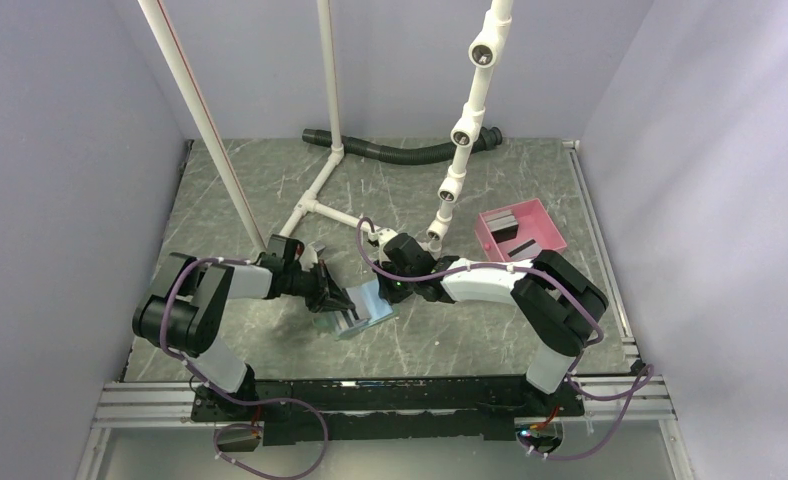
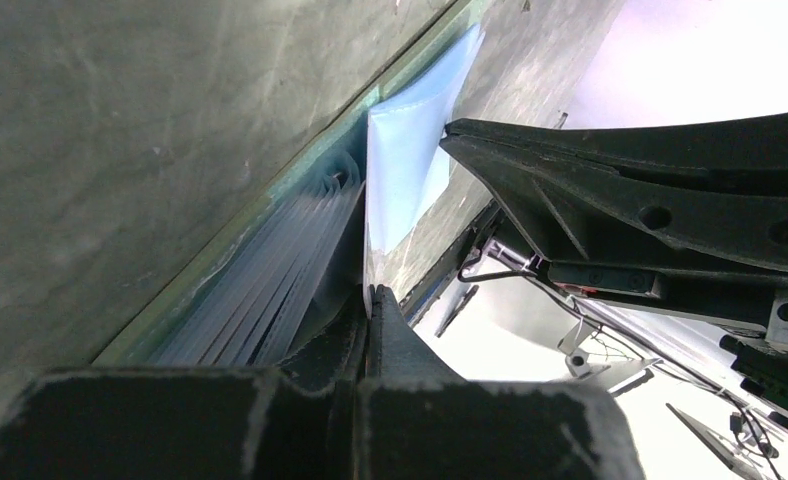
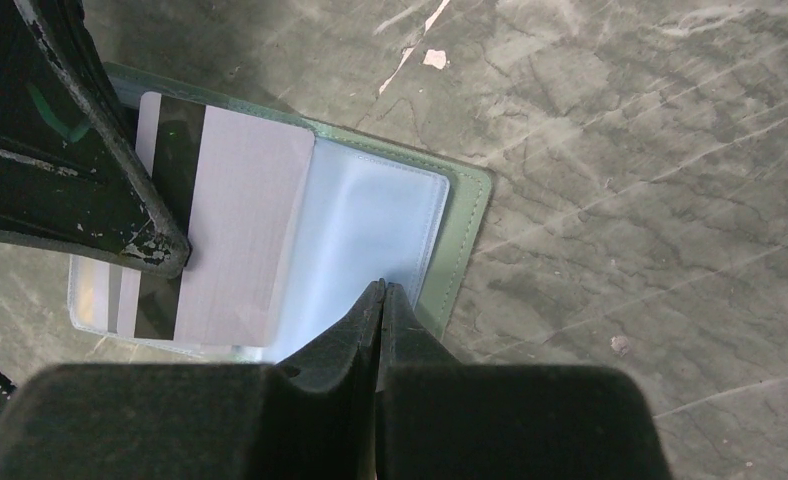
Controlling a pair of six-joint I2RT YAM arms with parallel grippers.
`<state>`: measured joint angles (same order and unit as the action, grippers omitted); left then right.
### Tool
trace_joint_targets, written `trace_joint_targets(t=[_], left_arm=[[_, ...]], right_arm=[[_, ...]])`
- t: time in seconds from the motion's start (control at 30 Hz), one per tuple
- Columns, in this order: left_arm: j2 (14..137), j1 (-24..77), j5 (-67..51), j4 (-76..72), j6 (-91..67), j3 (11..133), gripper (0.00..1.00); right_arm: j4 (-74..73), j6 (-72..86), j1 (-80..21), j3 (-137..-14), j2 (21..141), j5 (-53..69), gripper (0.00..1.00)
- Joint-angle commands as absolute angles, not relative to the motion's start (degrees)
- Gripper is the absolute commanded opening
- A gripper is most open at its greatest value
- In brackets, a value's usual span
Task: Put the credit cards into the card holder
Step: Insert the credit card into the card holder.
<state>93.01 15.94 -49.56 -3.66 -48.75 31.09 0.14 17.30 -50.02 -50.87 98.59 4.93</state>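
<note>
Dark grey marbled table (image 1: 470,340), pale lavender walls (image 1: 60,150) on three sides, and everything is happening dead centre in the top view. The left gripper (image 2: 370,297) is clamped fully closed. On its own wrist cam a thin pale panel sticks straight out from between the fingertips. The right wrist view shows that panel is a grey card (image 3: 240,220) with a black stripe, so it looks pinched by the stripe end. The card is held at a tilt over the open card holder (image 3: 465,230), covering its left part in that view, and just right of it is a clear sleeve (image 3: 370,220) over the pale blue lining. The right gripper (image 3: 381,290) is squeezed all the way closed too, tips together right at the lower edge of that sleeve. I honestly can't tell if it has any plastic nipped. The holder lies open on the table, sage-green rim showing, squeezed between the two grippers. Further out, a pink tray (image 1: 554,222) sits at the right of the top view, well apart from the holder, with a few dark cards (image 1: 500,228) in it. White pipes (image 1: 320,180) and a black hose (image 1: 400,152) fill the upper middle.
</note>
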Motion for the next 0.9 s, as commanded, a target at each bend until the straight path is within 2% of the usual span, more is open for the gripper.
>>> trace_joint_targets(t=[0.0,0.5,0.57,0.7,0.77,0.87], left_arm=[[93.35,17.29,-50.27,-6.3,-47.69,30.33,0.0],[93.75,21.46,-45.83,-4.92,-46.47,32.81,0.0],[92.25,21.69,-42.43,-0.82,-45.13,33.73,0.08],[87.57,21.77,-37.3,6.78,-43.59,34.32,0.35],[86.0,21.8,-35.58,9.81,-43.22,34.74,0.42],[83.88,21.8,-33.59,12.78,-43.11,34.97,0.48]], right_arm=[[-1.45,16.1,-50.03,-50.36,99.93,4.79,0.0],[-1.32,15.95,-50.05,-49.92,99.74,5.02,0.0],[-1.39,16.0,-50.06,-49.92,99.68,5.01,0.0],[-1.43,15.89,-50.08,-49.75,99.34,4.92,0.0],[-1.41,15.82,-50.1,-49.73,99.18,5.05,0.0],[-1.49,15.7,-50.1,-49.92,99.24,5.18,0.0]])
